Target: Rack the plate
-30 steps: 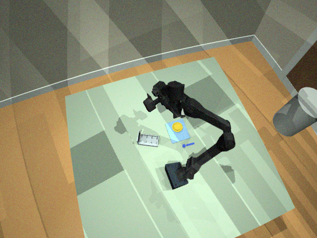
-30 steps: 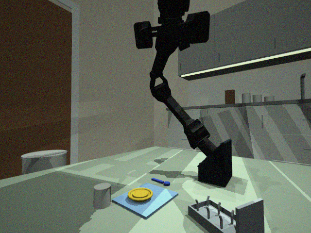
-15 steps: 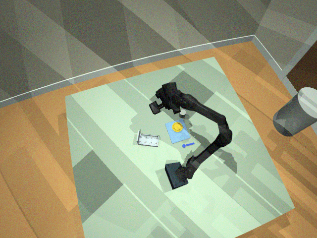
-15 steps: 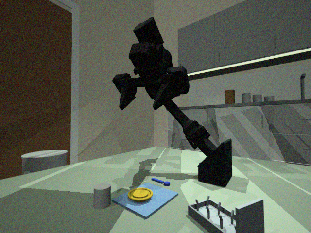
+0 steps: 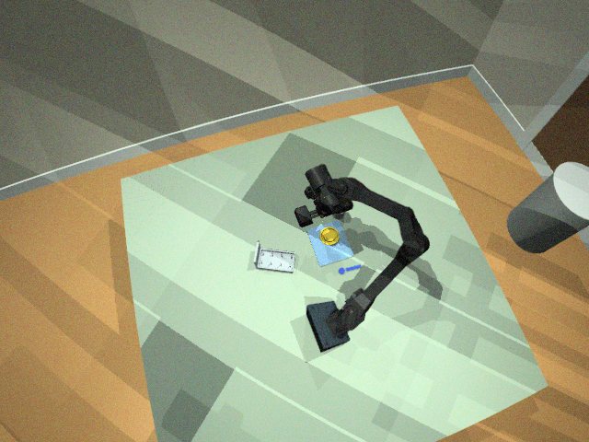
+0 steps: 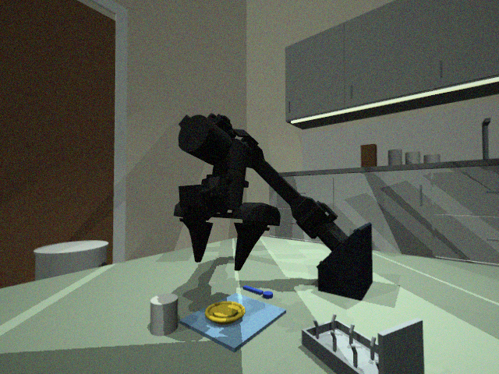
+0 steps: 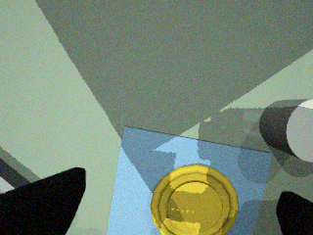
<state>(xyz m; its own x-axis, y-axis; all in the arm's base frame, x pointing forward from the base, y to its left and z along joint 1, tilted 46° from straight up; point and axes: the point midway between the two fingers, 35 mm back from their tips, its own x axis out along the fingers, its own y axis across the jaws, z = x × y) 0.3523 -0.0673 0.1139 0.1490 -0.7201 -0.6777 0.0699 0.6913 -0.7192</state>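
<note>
The yellow round plate point(image 5: 329, 236) point(image 6: 224, 312) point(image 7: 195, 206) lies flat on the blue square mat point(image 5: 332, 257) point(image 6: 257, 322) point(image 7: 129, 206). My gripper point(image 6: 217, 266) point(image 7: 183, 191) is open and empty, fingers pointing down, high above the table. In the wrist view the plate shows low between the two fingertips, its lower edge cut off. The pale dish rack point(image 5: 257, 254) point(image 6: 401, 347) stands apart from the mat, with short upright rails and a tall end panel. Its slots hold no plate. In the top view the gripper's fingertips are mostly hidden.
A grey cylinder point(image 6: 163, 315) point(image 7: 300, 129) stands beside the mat; the arm hides it in the top view. A blue spoon-like piece point(image 5: 341, 271) point(image 6: 267, 294) lies between the mat and the arm's base point(image 5: 328, 328) point(image 6: 346, 269).
</note>
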